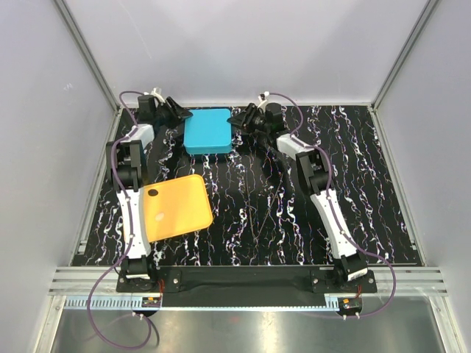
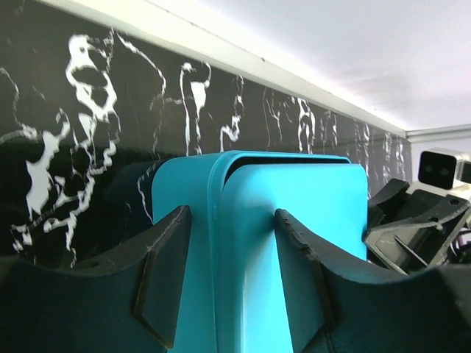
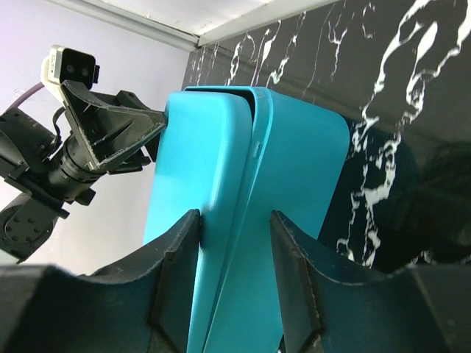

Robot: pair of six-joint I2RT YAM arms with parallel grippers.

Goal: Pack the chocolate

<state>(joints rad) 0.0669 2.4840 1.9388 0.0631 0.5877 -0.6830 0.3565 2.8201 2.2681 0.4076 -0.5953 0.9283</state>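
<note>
Nearest, on the left of the marbled table, the orange tray lies flat and looks bare apart from one dark round mark by its corner; whether that is a hole or a piece I cannot tell. No chocolate shows in any view, so my guess is that the pieces are already inside the box; that cannot be confirmed while it is closed.

Farther back, at the middle of the far edge, sits the teal box with its lid on, an arm reaching to it from each side. The left gripper stands roughly half apart, its two fingers pressed from outside against the box's left side; the right gripper does the same at the other end. Both appear to press on the box, and on nothing else.

The packing looks nearly done; what seems left is seating the lid and drawing back.

Each wrist view shows a seam between the two teal shells, with a dark slit at the far end in the left one, so I cannot say whether the lid is fully down. From above it is unclear whether the box rests on the table or is slightly raised.
</note>
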